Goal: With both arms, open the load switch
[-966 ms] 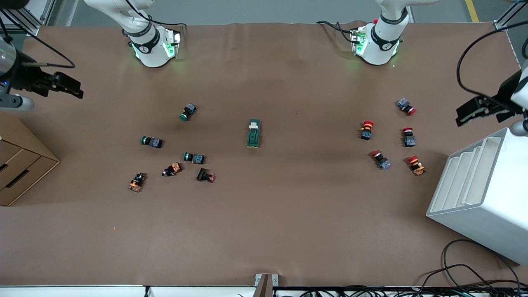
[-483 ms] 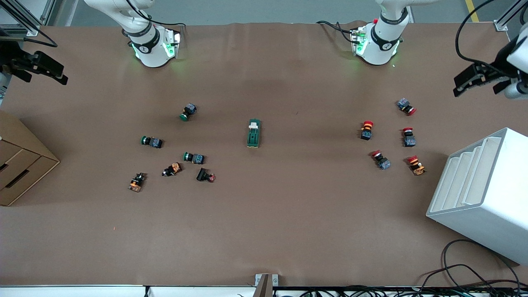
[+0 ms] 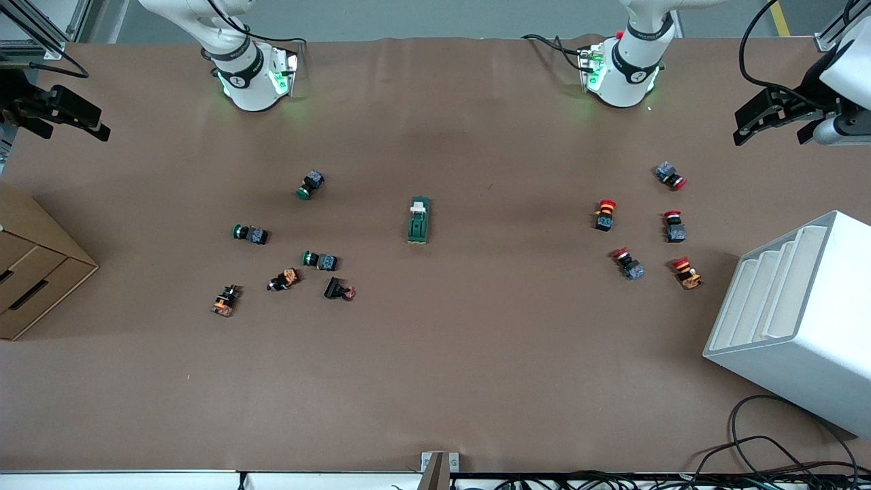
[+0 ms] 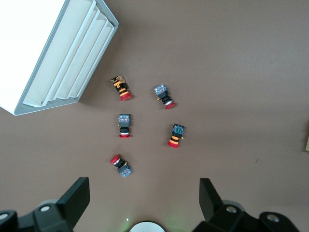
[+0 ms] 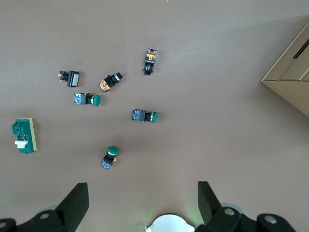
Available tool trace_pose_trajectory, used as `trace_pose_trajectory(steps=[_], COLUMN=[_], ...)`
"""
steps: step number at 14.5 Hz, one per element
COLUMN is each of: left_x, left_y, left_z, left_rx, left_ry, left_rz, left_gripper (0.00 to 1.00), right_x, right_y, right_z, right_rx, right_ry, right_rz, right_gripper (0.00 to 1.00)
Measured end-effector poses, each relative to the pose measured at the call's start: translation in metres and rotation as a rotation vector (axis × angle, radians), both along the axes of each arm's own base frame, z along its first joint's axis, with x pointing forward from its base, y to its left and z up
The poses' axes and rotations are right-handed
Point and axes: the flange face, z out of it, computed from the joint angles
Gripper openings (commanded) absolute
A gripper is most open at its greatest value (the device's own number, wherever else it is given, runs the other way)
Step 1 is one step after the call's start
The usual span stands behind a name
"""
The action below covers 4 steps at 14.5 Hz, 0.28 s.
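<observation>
The load switch (image 3: pixel 418 220) lies mid-table, untouched. You risk knocking the push buttons (image 3: pixel 286 252) if either arm sweeps low toward it. Both the left gripper (image 3: pixel 765 117) and the right gripper (image 3: pixel 64 116), fingers spread and empty, have moved higher toward the bases since earlier.

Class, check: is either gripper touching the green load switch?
Apart. Front view: the load switch lies mid-table; the left gripper and right gripper hang open at the table's ends.
</observation>
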Motion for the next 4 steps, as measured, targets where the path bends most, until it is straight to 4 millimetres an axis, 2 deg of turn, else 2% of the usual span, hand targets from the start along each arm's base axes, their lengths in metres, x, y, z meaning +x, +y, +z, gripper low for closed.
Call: trace_pose_trajectory(steps=[4], left_x=[0.0001], left_y=[0.0025], left_z=[-0.0001], left_rx=[-0.001], left_ry=[0.001], left_rz=[0.005], left_gripper=[1.00], right_x=[0.0000], right_y=[0.0079], right_z=[0.0000], right_rx=[-0.016], right_ry=[-0.001], right_rz=[0.046], right_gripper=[1.00])
